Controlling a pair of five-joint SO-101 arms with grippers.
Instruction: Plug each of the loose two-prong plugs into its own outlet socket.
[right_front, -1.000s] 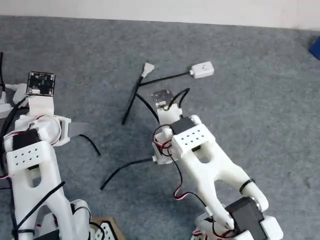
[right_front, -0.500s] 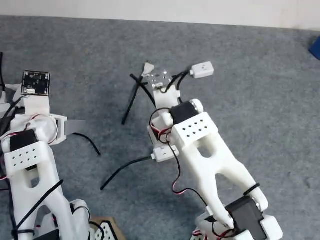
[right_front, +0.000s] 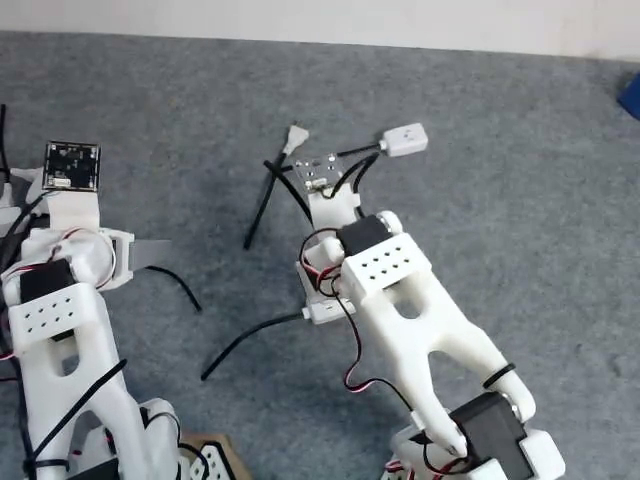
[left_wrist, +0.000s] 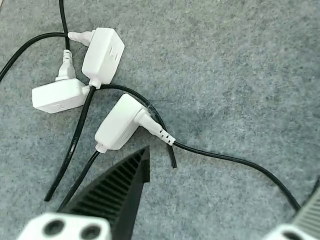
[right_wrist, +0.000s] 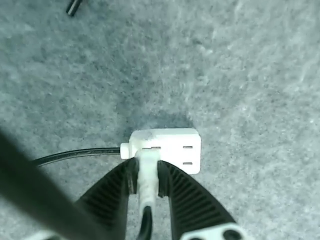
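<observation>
In the right wrist view my right gripper (right_wrist: 146, 169) is shut on a white plug (right_wrist: 147, 182), whose tip touches the slotted face of a white outlet socket (right_wrist: 170, 150) on the carpet. A black cable leaves that socket sideways. In the high view this arm's wrist hides the fingers; another white socket (right_front: 403, 140) and a loose white plug (right_front: 293, 137) lie close by. My left gripper (left_wrist: 215, 200) hangs open over the carpet, nothing between its fingers, with a white angled plug (left_wrist: 120, 122) just beyond one black finger (left_wrist: 117, 192).
Two more white blocks (left_wrist: 102, 50) (left_wrist: 57, 95) with cables lie past the angled plug. The white socket (right_front: 328, 308) at the right gripper, with its black cable, sits under the right arm. Loose black cables (right_front: 260, 205) (right_front: 180, 285) cross the grey carpet between the arms.
The right arm has swung forward toward the far side, uncovering the socket under it, then eased back slightly. The left wrist has shifted a little farther away.
</observation>
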